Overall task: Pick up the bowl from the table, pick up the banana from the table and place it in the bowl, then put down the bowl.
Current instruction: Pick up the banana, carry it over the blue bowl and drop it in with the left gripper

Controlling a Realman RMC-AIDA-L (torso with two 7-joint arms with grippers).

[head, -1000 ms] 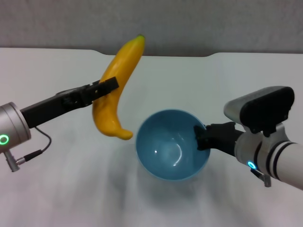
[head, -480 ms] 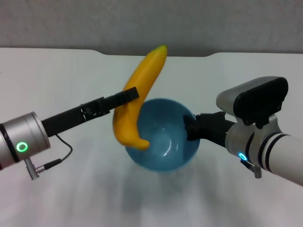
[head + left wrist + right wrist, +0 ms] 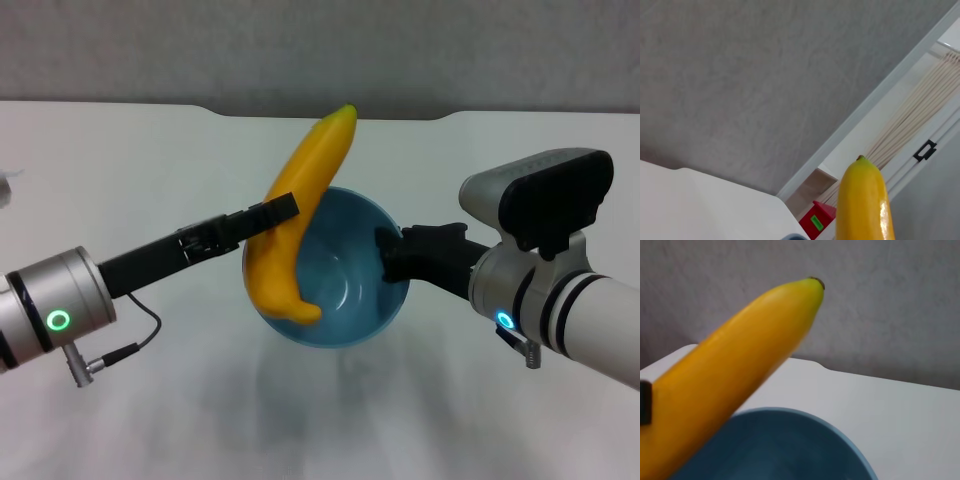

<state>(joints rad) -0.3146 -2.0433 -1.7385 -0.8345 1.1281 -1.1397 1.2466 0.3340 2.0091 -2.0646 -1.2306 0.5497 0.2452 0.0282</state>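
Note:
My left gripper [image 3: 272, 212] is shut on the banana [image 3: 298, 205] and holds it nearly upright, its lower end above the light-blue bowl [image 3: 350, 280], its top end far above the rim. My right gripper [image 3: 388, 255] is shut on the bowl's right rim and holds the bowl above the white table [image 3: 120, 160]. The banana also shows in the left wrist view [image 3: 862, 200] and in the right wrist view [image 3: 735, 370], where it stands over the bowl [image 3: 780, 447].
The table's far edge has a shallow notch [image 3: 330, 115] with a grey wall behind it.
My left gripper has carried the banana to the right and over the bowl. My right gripper has moved the bowl to the left and up, toward the banana.

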